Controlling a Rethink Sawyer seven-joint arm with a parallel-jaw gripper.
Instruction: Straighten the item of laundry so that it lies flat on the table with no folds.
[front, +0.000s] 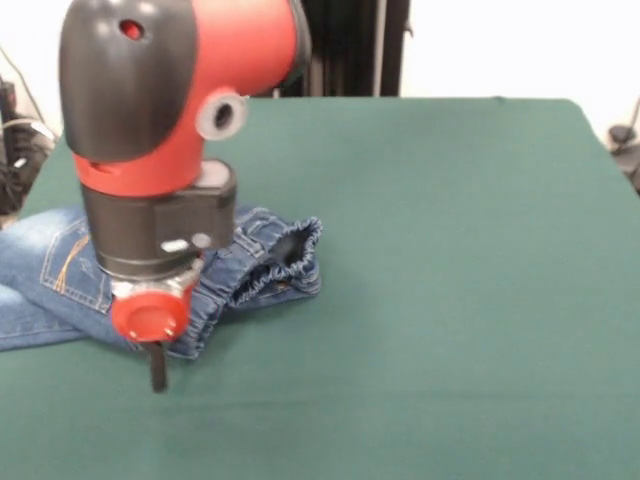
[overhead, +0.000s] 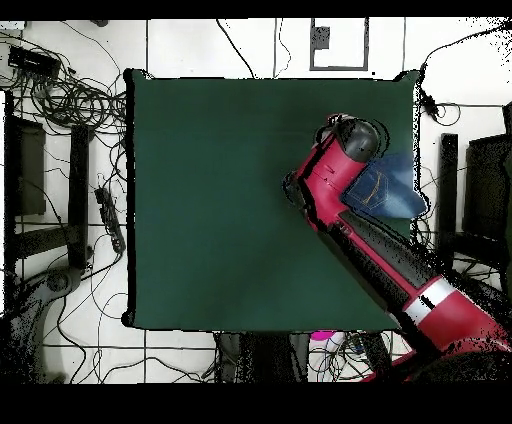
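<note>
Jeans (front: 270, 262) lie bunched at the left edge of the green surface (front: 450, 260) in my front view, their gathered waistband folded over and gaping toward the right, one orange-stitched back pocket (front: 62, 262) showing further left. My red and black arm (front: 165, 110) comes down right over them, the hand (front: 158, 370) reaching the surface just at the near side of the waistband; I cannot tell whether it is wide or narrow. Overhead, the denim (overhead: 388, 190) sits by the surface's right edge, partly under the arm.
</note>
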